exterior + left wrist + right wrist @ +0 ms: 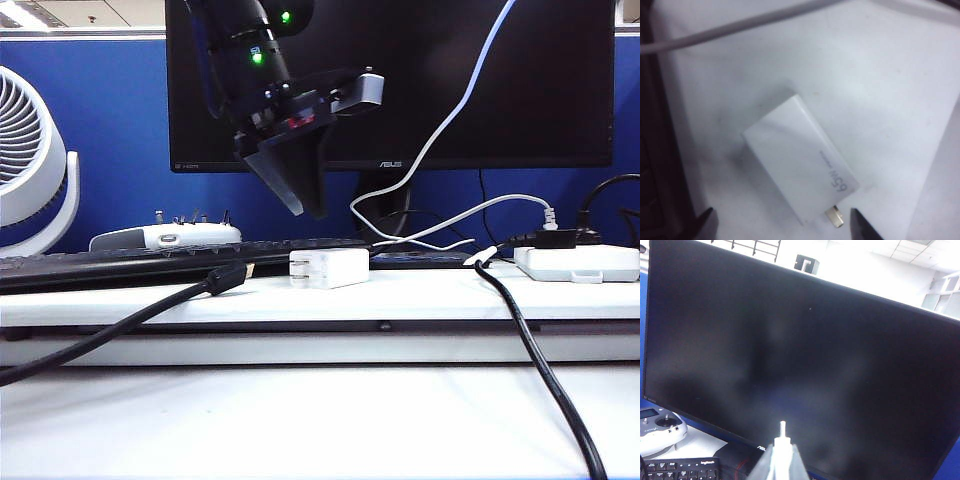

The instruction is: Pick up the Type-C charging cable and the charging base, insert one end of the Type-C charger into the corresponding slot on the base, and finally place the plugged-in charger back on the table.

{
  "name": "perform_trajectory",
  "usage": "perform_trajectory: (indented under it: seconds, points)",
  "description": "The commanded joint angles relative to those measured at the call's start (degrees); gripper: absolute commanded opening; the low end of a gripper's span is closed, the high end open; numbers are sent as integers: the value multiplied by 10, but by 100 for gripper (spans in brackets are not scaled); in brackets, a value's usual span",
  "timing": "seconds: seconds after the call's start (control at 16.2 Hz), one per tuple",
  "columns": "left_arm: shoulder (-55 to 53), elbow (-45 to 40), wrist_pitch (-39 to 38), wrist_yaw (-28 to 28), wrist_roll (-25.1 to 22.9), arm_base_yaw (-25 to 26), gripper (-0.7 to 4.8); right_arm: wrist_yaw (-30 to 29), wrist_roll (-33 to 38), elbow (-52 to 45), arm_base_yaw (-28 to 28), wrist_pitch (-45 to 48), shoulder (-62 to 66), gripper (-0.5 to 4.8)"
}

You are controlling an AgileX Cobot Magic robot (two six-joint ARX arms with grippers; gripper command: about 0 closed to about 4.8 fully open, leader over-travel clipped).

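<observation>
With the right gripper already pinched on the thin white Type-C charging cable's plug, the wide-open, empty left gripper hovers above the small white rectangular charging base lying ungrasped on the white counter, so insertion remains.

ASUS on monitor; logitech on keyboard.

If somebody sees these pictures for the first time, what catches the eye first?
The black left pincer hangs open above the small white rectangular charging base, which lies on the white table ledge. The right pincer is shut on the thin white cable's plug, before the large dark monitor.
</observation>
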State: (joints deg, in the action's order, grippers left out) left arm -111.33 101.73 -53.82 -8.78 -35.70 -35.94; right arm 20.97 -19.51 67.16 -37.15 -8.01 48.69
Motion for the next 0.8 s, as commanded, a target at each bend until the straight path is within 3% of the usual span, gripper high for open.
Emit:
perform_trajectory:
  seconds: [0.06,0.18,0.55,0.8]
  points:
    - [3,3,-13,2,-111,0,350,-2,2,3,-1,9,-2,0]
    - [-1,3,-9,39,-123,0,350,-2,2,3,-1,8,-5,0]
    - [-35,2,-2,62,-118,0,350,-1,2,3,-1,5,-12,0]
    - [-37,3,-6,-38,-74,-15,350,-2,2,3,-1,5,-12,0]
